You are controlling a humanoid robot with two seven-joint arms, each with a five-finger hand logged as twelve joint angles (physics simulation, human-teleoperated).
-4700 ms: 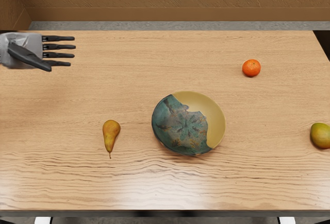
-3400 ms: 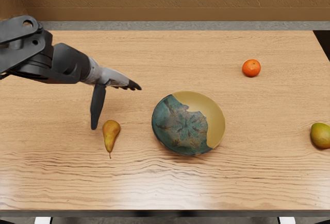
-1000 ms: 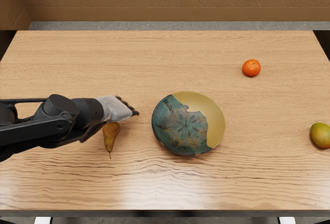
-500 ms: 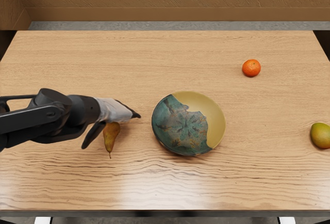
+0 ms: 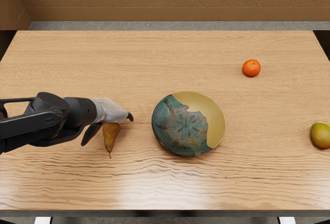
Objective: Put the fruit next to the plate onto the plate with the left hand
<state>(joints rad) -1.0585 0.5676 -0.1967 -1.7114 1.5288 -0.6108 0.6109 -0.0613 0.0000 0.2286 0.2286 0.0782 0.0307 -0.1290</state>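
A yellow-brown pear lies on the table left of the plate, its stem toward the table's front edge. The plate is a shallow bowl-like dish, teal on the left and mustard on the right, with nothing in it. My left hand comes in from the left and hovers over the pear's top end. Its thumb points down just left of the pear and its fingers stretch right toward the plate. The fingers are close together and hold nothing. The pear's top is partly hidden by the hand.
An orange sits at the back right of the table. A green-yellow mango lies at the right edge. A low wooden wall runs along the back.
The left hand came in from the back left, dropped to the pear, and in the last half second drew back a little to the left. The pear has not moved.
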